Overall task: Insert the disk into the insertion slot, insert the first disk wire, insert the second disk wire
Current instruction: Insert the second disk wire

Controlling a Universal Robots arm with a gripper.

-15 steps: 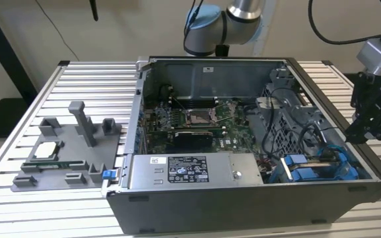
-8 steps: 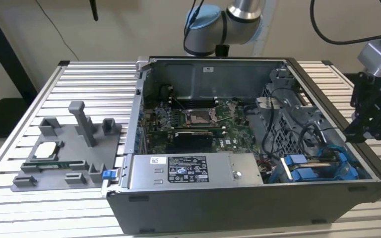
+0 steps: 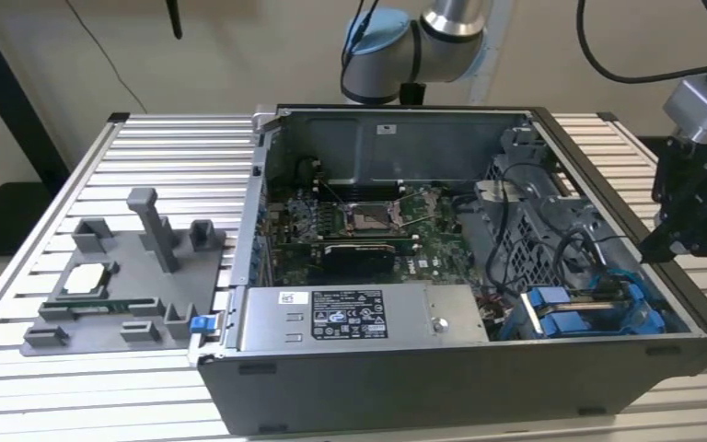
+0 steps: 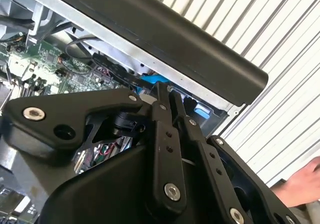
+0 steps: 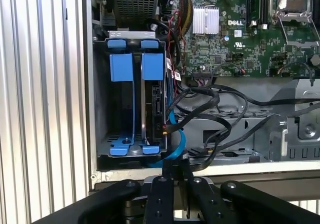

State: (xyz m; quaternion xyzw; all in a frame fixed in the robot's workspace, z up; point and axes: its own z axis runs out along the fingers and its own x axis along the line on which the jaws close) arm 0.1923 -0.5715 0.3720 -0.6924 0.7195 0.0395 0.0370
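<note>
Table [image 3: 144,138]: big, ribbed and silver. It holds everything.
Computer case [image 3: 452,387]: open on top, in the middle of the table.
Insertion slot [image 5: 102,99]: a grey metal bay with blue parts, at the case's near corner on the exterior view's right.
Disk [image 5: 154,109]: it stands on edge inside the slot, in its blue carrier.
Wires: a blue cable [image 5: 178,139] and a black cable [image 5: 200,102] reach the disk's edge. They look plugged in, so I think little is left.
Gripper [image 5: 173,170]: fingers pressed together, holding nothing, just outside the case wall by the slot.
Different views: the second wrist view shows a person's hand [image 4: 300,186] on the table.
</note>
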